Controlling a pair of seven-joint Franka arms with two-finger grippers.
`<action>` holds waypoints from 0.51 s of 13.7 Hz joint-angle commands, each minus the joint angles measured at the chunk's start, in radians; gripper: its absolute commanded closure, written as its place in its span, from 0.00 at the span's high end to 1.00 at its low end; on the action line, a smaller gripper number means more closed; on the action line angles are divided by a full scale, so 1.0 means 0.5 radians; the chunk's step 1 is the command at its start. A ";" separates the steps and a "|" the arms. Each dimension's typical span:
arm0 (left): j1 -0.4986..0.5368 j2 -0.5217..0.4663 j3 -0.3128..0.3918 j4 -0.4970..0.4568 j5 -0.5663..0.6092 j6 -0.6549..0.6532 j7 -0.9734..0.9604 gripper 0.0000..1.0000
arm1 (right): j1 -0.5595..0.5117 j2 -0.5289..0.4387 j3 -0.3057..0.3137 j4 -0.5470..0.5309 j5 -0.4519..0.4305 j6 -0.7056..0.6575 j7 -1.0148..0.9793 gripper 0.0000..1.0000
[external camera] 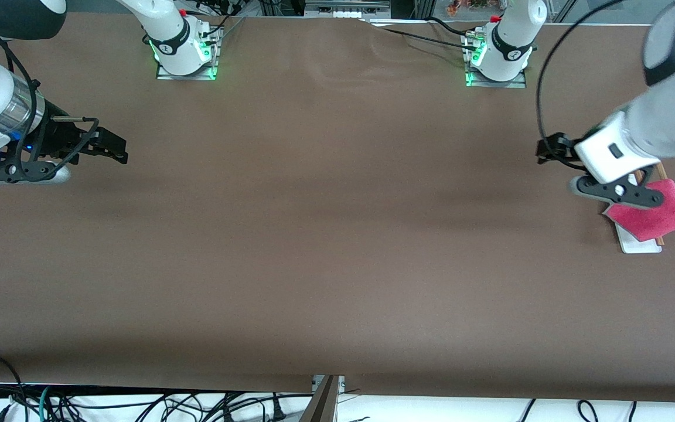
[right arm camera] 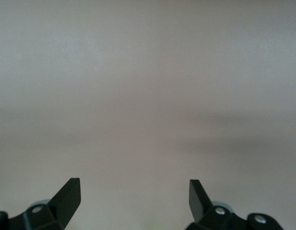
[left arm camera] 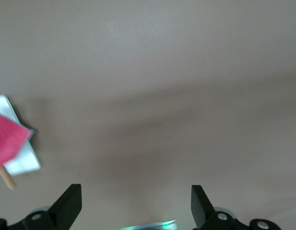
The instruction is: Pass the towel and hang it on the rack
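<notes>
Towel (external camera: 651,212) drapes the rack (external camera: 640,243) rods (pink side up), so left gripper (external camera: 550,149) sits beside it, fingers apart, empty; right gripper (external camera: 116,148) waits, fingers apart, over bare table.

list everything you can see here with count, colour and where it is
towel: one, bright pink-red, draped over the rack's rods at the left arm's end of the table
rack: one, thin brown rods over a flat white base, at the left arm's end of the table
table: one, brown, bare across its middle
left tool: one, black fingers, open and holding nothing, over the table beside the rack
right tool: one, black fingers, open and holding nothing, over the right arm's end of the table
</notes>
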 commanded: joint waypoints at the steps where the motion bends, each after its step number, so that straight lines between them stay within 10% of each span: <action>1: -0.164 -0.292 0.306 -0.392 -0.089 0.316 -0.185 1.00 | 0.002 -0.022 -0.002 -0.034 -0.029 0.028 -0.026 1.00; 7: -0.144 -0.528 0.415 -0.769 -0.061 0.618 0.162 1.00 | -0.011 -0.031 -0.051 -0.076 -0.026 0.034 -0.032 1.00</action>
